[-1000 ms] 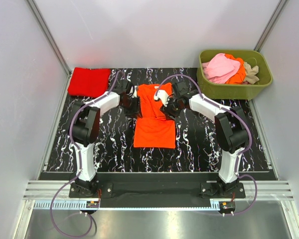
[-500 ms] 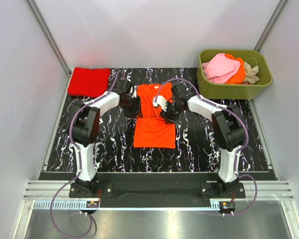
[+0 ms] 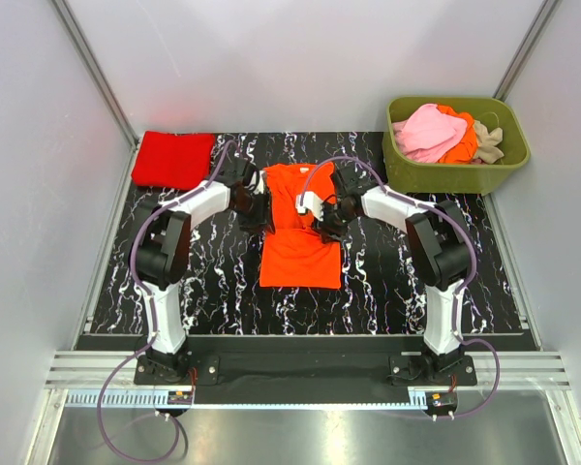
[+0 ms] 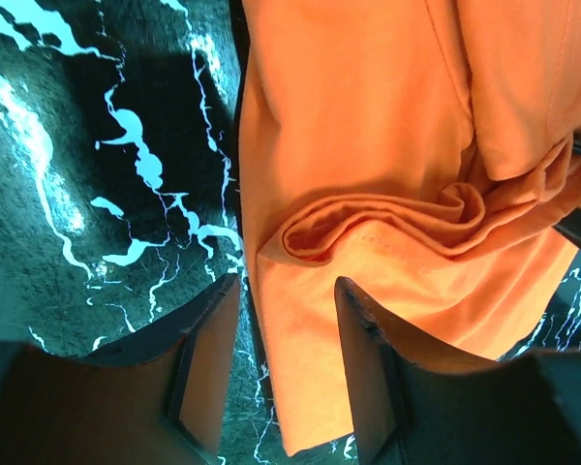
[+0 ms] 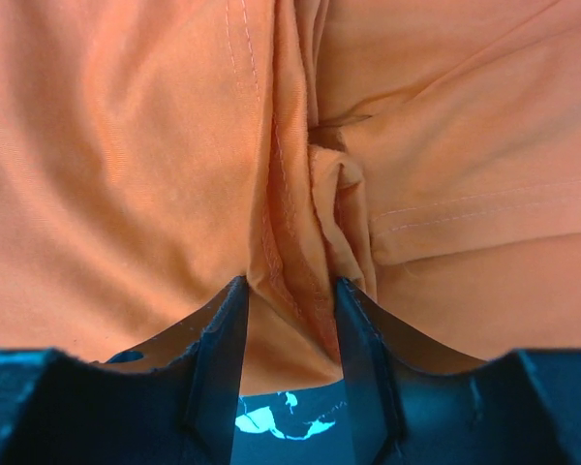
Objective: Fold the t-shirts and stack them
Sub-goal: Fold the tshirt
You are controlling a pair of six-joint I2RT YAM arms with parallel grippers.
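Observation:
A bright orange t-shirt lies partly folded in the middle of the black marbled table. My left gripper is at the shirt's left edge. In the left wrist view its jaws stand apart over the flat cloth edge, and a small fold lies just ahead. My right gripper is at the shirt's right side. In the right wrist view its jaws straddle a raised ridge of orange cloth. A folded red t-shirt lies at the back left.
An olive-green tub stands at the back right and holds pink, orange and beige shirts. White walls close in the table on three sides. The arm bases are at the near edge.
My right gripper has moved down onto the cloth. My left gripper has hardly moved.

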